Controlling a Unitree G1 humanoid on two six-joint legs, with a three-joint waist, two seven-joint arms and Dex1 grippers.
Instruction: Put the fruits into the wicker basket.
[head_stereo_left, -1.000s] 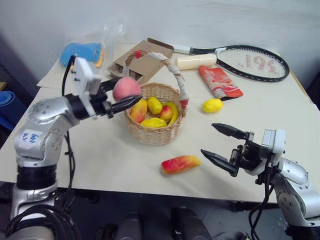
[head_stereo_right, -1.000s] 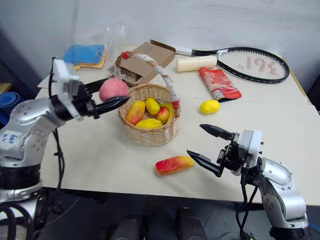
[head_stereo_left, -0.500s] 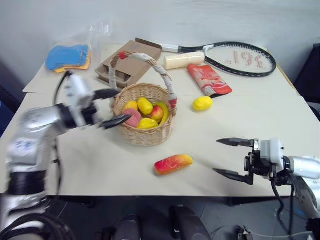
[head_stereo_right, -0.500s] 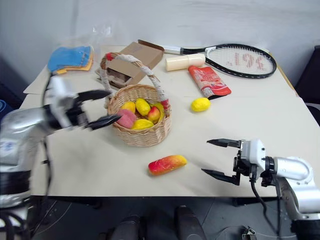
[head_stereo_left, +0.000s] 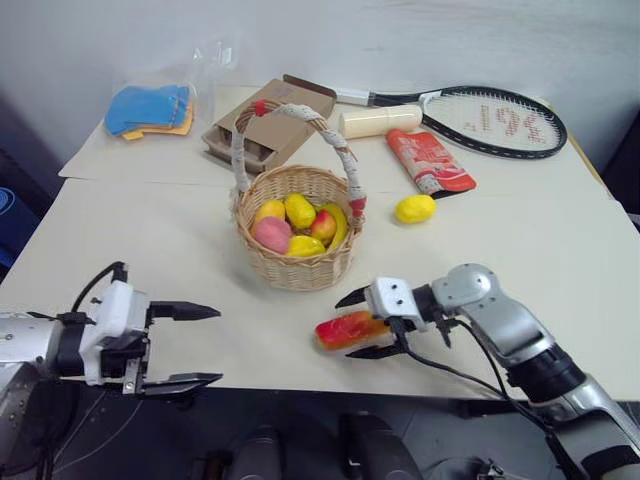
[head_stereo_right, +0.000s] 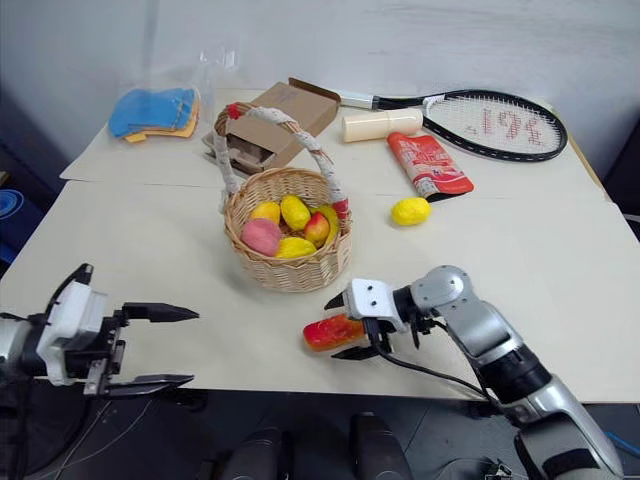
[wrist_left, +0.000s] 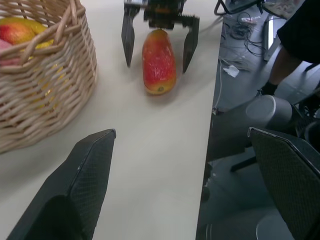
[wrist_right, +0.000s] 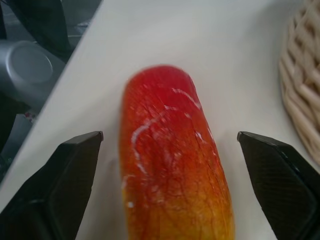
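The right gripper (head_stereo_left: 366, 324) has its open fingers astride the elongated red-and-yellow mango (head_stereo_left: 345, 329) for grasping, while the left gripper (head_stereo_left: 196, 346) hangs open, empty.

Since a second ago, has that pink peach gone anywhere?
Yes. The pink peach was held up beside the wicker basket, at its left rim; now it lies inside with the other fruits, and the left gripper is open at the table's near edge.

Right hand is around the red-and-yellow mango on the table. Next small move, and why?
Probably close the right hand: its open black fingers flank the elongated red-and-yellow mango, which lies on the table between them with gaps on both sides. Then lift toward the round wicker basket.
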